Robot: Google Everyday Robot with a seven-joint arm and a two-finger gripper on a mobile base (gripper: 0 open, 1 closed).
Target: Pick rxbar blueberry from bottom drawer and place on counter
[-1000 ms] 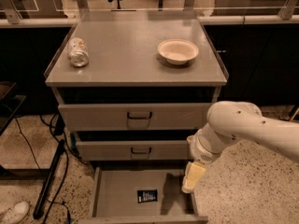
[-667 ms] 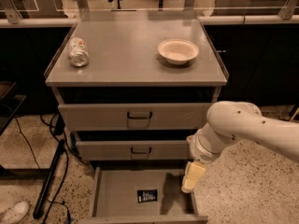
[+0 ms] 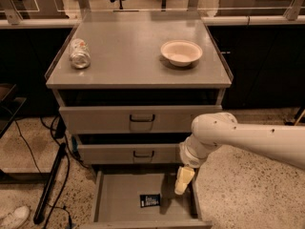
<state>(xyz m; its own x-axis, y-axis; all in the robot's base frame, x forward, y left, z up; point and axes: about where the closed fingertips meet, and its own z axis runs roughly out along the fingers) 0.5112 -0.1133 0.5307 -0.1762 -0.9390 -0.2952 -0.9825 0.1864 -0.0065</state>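
Observation:
The rxbar blueberry, a small dark flat bar with white lettering, lies on the floor of the open bottom drawer, near its front middle. My gripper hangs from the white arm over the drawer's right side, pointing down, a little right of and above the bar and apart from it. The counter is the grey cabinet top above.
A silver drink can lies on the counter's left side and a cream bowl stands on its right. Two shallower drawers with dark handles sit above the open one. A black stand leg and cables lie on the floor at the left.

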